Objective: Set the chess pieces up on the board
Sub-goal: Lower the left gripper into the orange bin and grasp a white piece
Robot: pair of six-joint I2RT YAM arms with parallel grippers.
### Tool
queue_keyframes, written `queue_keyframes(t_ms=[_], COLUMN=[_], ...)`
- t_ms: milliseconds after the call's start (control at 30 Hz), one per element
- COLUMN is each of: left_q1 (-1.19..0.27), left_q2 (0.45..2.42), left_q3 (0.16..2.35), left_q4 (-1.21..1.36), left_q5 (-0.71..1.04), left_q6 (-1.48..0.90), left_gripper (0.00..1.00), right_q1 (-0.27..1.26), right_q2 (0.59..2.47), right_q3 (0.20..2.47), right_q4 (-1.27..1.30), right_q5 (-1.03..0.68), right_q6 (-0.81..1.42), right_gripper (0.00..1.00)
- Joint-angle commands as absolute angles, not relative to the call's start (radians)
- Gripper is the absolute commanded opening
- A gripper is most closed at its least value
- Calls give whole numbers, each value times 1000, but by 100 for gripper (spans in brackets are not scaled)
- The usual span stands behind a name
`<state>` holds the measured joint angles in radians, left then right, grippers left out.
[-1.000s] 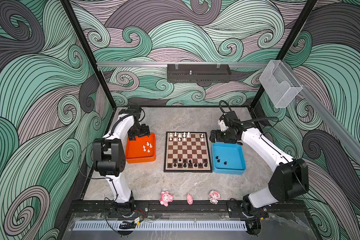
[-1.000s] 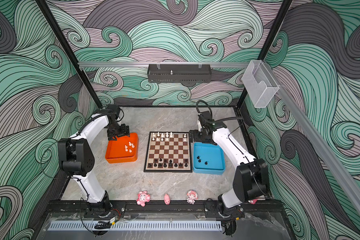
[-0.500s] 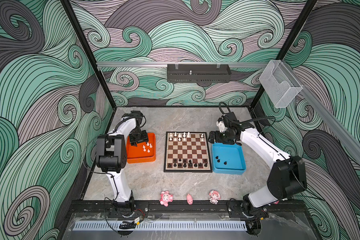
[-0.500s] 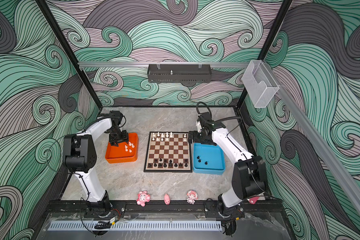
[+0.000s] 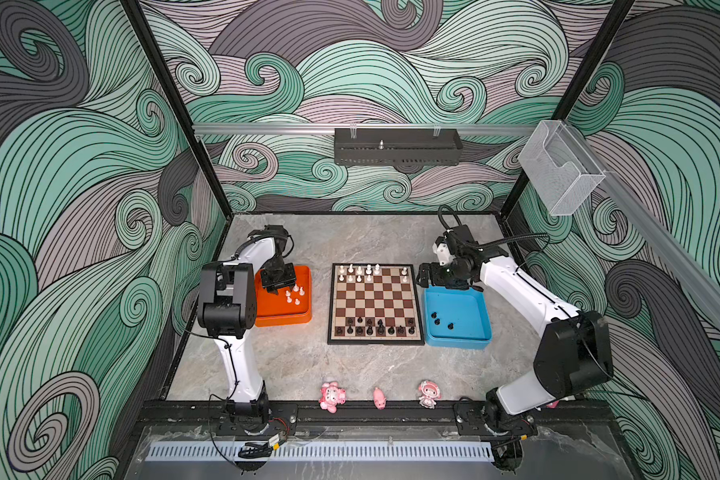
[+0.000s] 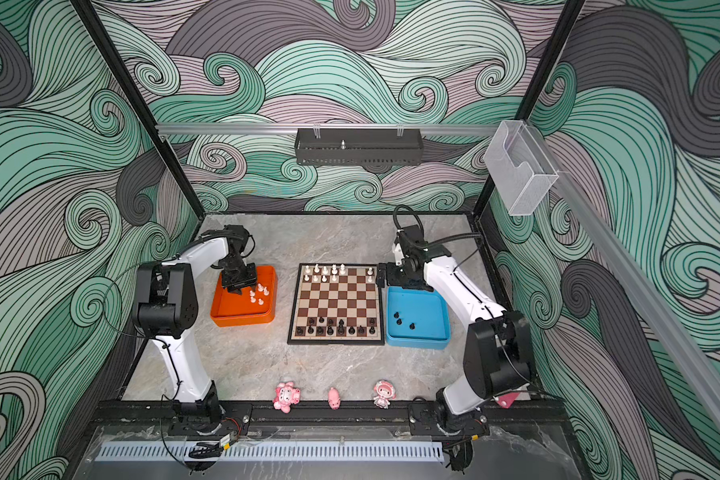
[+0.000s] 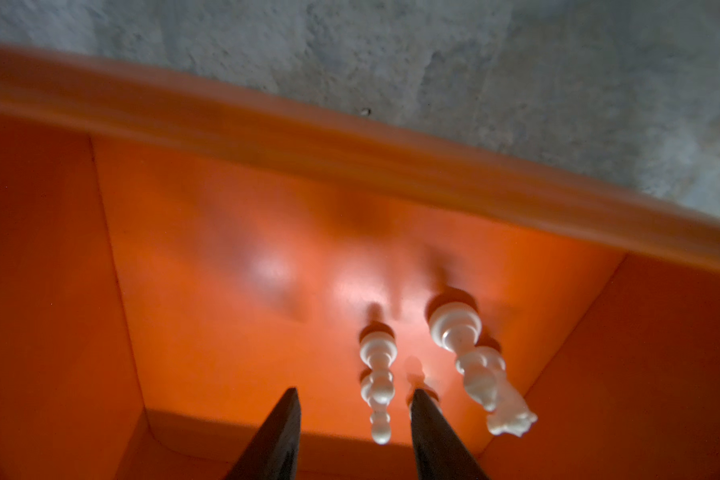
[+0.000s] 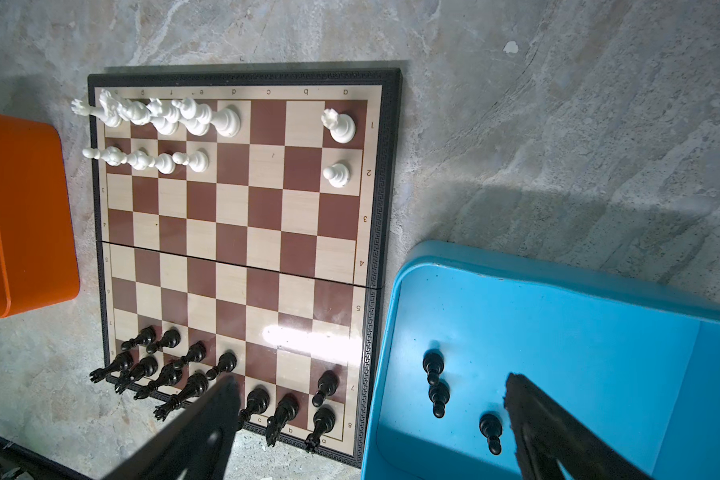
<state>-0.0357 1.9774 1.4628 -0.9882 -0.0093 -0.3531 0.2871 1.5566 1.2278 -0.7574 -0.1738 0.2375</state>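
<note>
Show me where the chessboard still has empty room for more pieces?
The board's middle rows are bare, between the white pieces and black pieces. White's rows also have a gap before the corner piece. Black's back row is crowded.

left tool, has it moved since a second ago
Yes. The left tool has come from the far rim of the orange tray down into it, nearer the white chess pieces.

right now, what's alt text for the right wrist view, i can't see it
A chessboard on a grey stone table, white pieces along one edge and black pieces the opposite edge. A blue tray beside it holds three black pawns; the right gripper's fingers spread wide in the foreground.
</note>
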Motion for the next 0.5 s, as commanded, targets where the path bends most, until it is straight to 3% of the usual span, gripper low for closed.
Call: queue_keyframes(t_ms=[0,300,467], left_q1=[-43,-56,-60], left_q2=[2004,2020,2025], left_q3=[1473,1474,1477], left_q4=[-984,-973,-972], left_q5=[-23,-23,-31], left_q6=[-364,-355,-351], left_gripper=[43,39,31], right_q1=[278,277,275], right_q2=[1569,1571,1572], right_q3=[1214,1211,1210], right_q4=[-753,-752,-751], right_q5=[-181,-184,-185], right_q6=[222,222,222], right_gripper=[99,99,99])
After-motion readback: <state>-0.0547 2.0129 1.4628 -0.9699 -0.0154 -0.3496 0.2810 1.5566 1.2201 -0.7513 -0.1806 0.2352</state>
